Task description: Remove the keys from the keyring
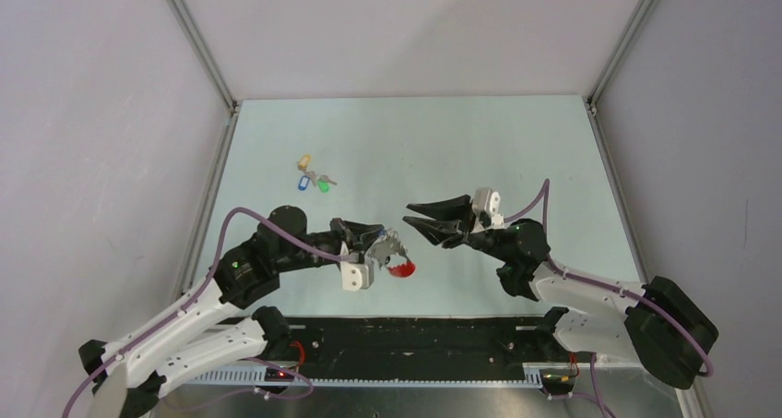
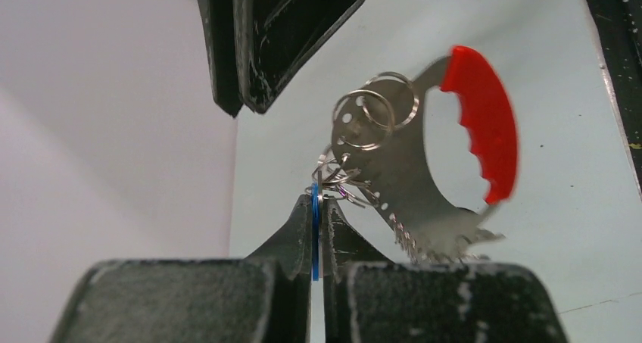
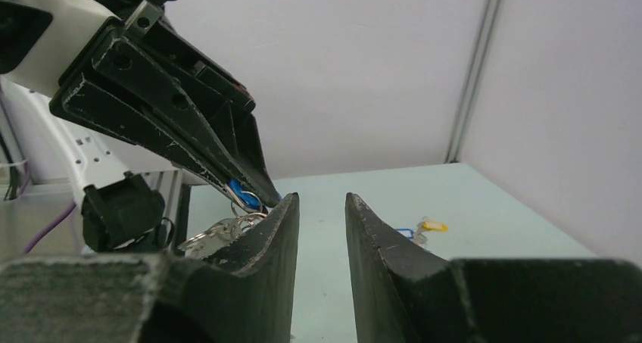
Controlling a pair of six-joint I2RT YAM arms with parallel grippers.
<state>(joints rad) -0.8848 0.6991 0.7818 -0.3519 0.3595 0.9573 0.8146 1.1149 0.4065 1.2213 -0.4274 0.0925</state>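
Left pincer [image 2: 316, 201] clenched on the blue tag [image 2: 314, 229] of the keys [image 3: 219, 233], held above the table [image 1: 516, 150] at centre frame. The keyring [image 2: 367, 117] and its red-handled tool [image 2: 484, 123] hang loose beside it. Right pincer [image 3: 322, 201] released, tips just short of the bunch. Risk: the loosely hung ring may evade the open jaws, or a pull may slip the thin tag. The individual keys are bunched and blurred, so their count cannot be told.

Two tools [image 1: 387, 244] [image 1: 408, 215], one keyring [image 2: 366, 120], one key bunch [image 2: 341, 184] with three tags [image 1: 312, 175]

Spare tagged key cluster [image 1: 312, 176] lies on table [image 1: 479, 141].
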